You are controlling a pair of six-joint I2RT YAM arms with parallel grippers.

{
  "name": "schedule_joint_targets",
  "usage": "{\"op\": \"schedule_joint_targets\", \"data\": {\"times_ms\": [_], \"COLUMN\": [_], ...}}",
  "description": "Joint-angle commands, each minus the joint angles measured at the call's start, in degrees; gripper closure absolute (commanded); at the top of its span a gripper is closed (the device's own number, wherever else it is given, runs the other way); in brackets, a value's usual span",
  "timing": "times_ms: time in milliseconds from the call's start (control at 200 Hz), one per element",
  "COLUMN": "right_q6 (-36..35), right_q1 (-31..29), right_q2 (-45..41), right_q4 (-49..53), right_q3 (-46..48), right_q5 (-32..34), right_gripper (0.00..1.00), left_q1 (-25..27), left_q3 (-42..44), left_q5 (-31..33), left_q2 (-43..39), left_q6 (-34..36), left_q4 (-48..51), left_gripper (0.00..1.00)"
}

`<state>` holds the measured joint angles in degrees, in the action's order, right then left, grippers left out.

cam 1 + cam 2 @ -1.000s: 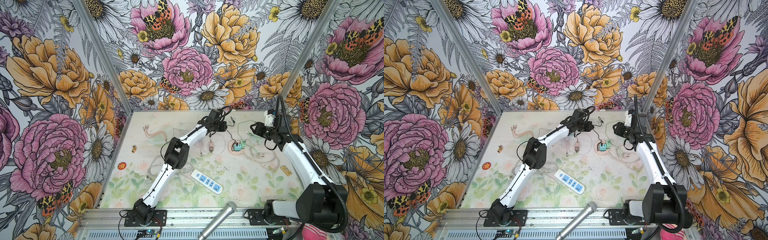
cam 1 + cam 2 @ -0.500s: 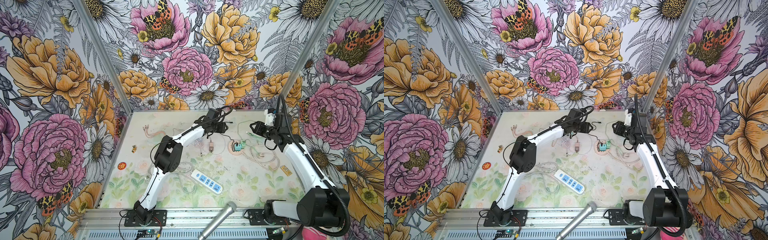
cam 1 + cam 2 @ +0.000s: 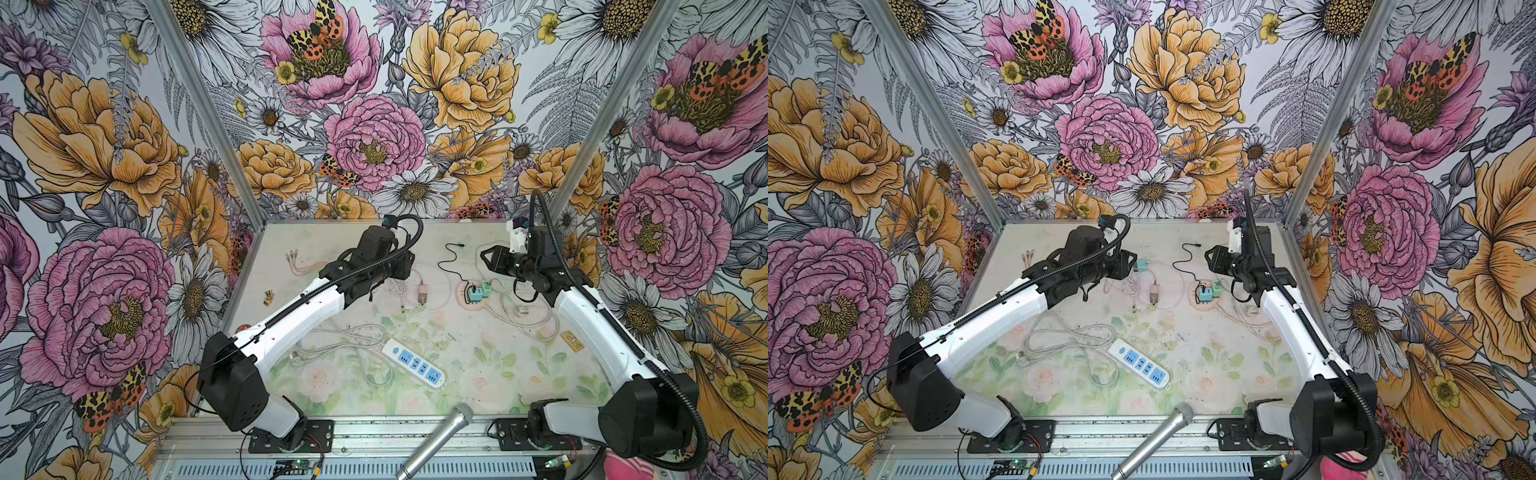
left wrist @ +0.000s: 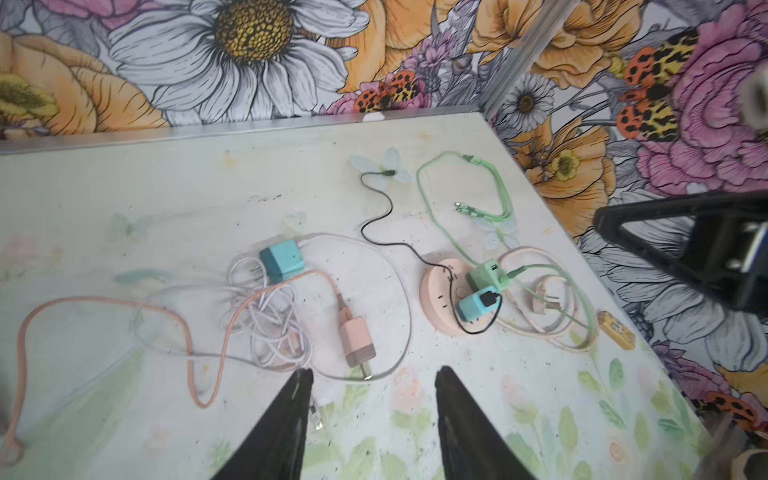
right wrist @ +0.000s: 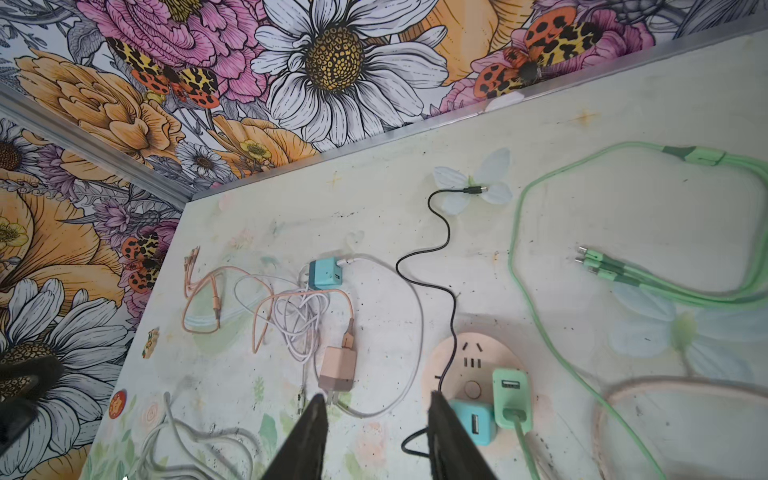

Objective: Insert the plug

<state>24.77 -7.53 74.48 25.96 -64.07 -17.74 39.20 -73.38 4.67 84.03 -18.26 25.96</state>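
A loose blue charger plug [image 4: 282,262] lies on its side on a tangle of white cable, prongs showing. A pink charger plug [image 4: 356,343] lies near it, prongs toward my left gripper [image 4: 372,374], which hangs open and empty above the table. The round pink socket [image 4: 440,299] holds a blue charger [image 4: 478,305] and a green charger [image 4: 488,274]. My right gripper [image 5: 376,401] is open and empty, above the table near the socket [image 5: 465,361]. In both top views the grippers [image 3: 409,266] [image 3: 484,254] face each other across the far half of the table.
A white power strip [image 3: 415,366] with blue outlets lies mid-table among grey cable loops. A silver microphone [image 3: 436,440] pokes in at the front rail. A green multi-head cable [image 5: 623,270], a black cable [image 5: 449,249] and pink cable coils lie around the socket. Walls close the back and sides.
My left gripper has opened from shut and drawn back to the left, away from the table's far middle. The right arm has barely moved.
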Motion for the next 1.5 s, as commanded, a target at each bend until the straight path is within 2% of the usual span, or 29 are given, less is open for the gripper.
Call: {"op": "schedule_joint_targets", "data": {"times_ms": [0, 130, 270, 540, 836, 1016, 1236, 1491], "right_q6": [0.4, 0.5, 0.4, -1.2, -3.1, -2.7, -2.9, -1.3], "right_q1": [-2.8, -5.6, -8.0, -10.0, -10.1, -10.4, -10.2, -7.1], "right_q2": [1.8, 3.5, 5.2, 8.6, 12.1, 14.7, 15.1, 15.4], "right_q4": [-0.8, -0.8, -0.8, -0.8, -0.8, -0.8, -0.7, -0.6], "right_q3": [-2.4, -2.6, -2.8, -2.8, -4.7, -5.9, -6.2, -6.2], "right_q5": [1.9, 2.4, 2.5, 0.5, -1.5, -3.5, -1.0, -3.5], "right_gripper": [0.59, 0.59, 0.59, 0.59, 0.58, 0.58, 0.58, 0.57], "left_q1": [0.1, -0.5, -0.7, -2.8, -4.9, -7.3, -2.7, 1.7], "left_q3": [5.9, 9.2, 8.6, 2.6, -4.5, -7.9, -11.6, -8.3], "left_q5": [5.6, 6.7, 6.9, 6.8, 6.6, 3.5, 0.6, -2.7], "left_q2": [-3.1, -4.5, -2.1, 6.1, 13.6, 18.1, 23.4, 23.6], "left_q6": [-2.5, -4.8, -5.2, -7.1, -2.2, -3.4, -2.2, -4.0], "left_q4": [4.7, 5.0, 5.2, 5.1, 5.2, 5.0, 4.7, 0.2], "left_gripper": [0.50, 0.50, 0.51, 0.52, 0.52, 0.55, 0.53, 0.51]}}
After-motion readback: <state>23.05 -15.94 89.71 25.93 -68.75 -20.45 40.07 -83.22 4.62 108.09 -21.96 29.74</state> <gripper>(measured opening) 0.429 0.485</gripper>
